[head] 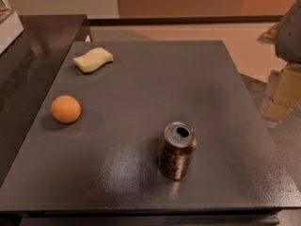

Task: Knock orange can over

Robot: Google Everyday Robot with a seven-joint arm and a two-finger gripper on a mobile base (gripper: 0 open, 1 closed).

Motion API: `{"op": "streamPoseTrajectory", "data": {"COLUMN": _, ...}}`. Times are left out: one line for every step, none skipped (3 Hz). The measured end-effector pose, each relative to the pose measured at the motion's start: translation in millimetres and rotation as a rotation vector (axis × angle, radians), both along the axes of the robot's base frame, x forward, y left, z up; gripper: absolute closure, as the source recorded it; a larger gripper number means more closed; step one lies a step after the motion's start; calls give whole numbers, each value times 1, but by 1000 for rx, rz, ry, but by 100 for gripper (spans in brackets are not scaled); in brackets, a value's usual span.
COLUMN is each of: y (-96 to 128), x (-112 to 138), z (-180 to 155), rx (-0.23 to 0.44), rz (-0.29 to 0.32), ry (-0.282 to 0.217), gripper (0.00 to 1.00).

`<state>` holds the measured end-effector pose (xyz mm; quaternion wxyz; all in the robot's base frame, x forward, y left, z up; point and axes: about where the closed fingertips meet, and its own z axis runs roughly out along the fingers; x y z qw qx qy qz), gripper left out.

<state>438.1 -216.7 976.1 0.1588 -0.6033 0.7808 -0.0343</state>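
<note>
While the orange can (177, 150) stands upright near the front edge of the table (155, 74), well apart from the fruit (66, 109) and sponge (93, 59), my pincer (281, 95) hangs beyond the right edge, likely placed for a sideways push; it is wide open.

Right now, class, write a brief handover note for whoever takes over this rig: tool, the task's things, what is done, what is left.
The tool is at the right edge of the view, touching none of the task's things.
The small shiny coppery-brown soda can stands upright on the dark grey table, near the front edge, right of centre.
The round orange fruit and the pale yellow sponge lie on the left; they are not targets.
Done: nothing; the can is not yet knocked over.
Left: bring the tool to the can and tip it.
</note>
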Motion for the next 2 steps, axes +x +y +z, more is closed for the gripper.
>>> {"op": "streamPoseTrajectory", "data": {"y": 0, "x": 0, "z": 0, "rx": 0, "rz": 0, "ry": 0, "gripper": 0}}
{"op": "streamPoseTrajectory", "data": {"y": 7, "x": -5, "z": -3, "rx": 38, "rz": 44, "ry": 1, "gripper": 0}}
